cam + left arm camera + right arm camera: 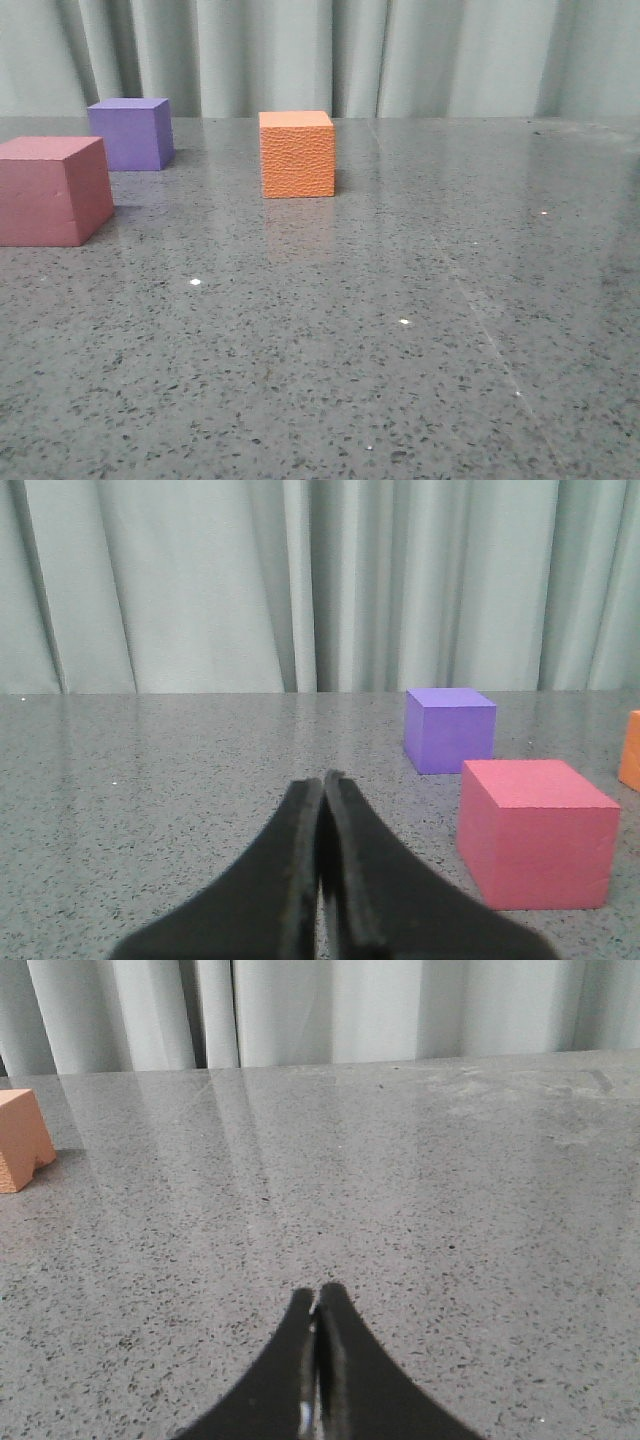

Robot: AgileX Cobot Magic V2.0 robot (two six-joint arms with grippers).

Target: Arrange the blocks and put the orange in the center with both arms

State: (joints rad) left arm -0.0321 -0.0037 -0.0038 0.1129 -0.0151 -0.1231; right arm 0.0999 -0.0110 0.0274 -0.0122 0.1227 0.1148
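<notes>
The orange cube (297, 154) with a pebbled face stands alone near the middle of the grey speckled table. To its left a purple cube (131, 133) sits further back, and a dull pink-red cube (52, 190) sits nearer, at the left edge of the front view. In the left wrist view my left gripper (323, 778) is shut and empty, with the pink-red cube (537, 830) and the purple cube (450, 729) ahead of it to one side. A sliver of the orange cube (631, 750) shows there too. My right gripper (318, 1292) is shut and empty, far from the orange cube (22, 1139). Neither gripper appears in the front view.
A pale grey-green curtain (400, 55) hangs along the table's far edge. The speckled table top (420, 330) stretches bare across the right and front of the front view.
</notes>
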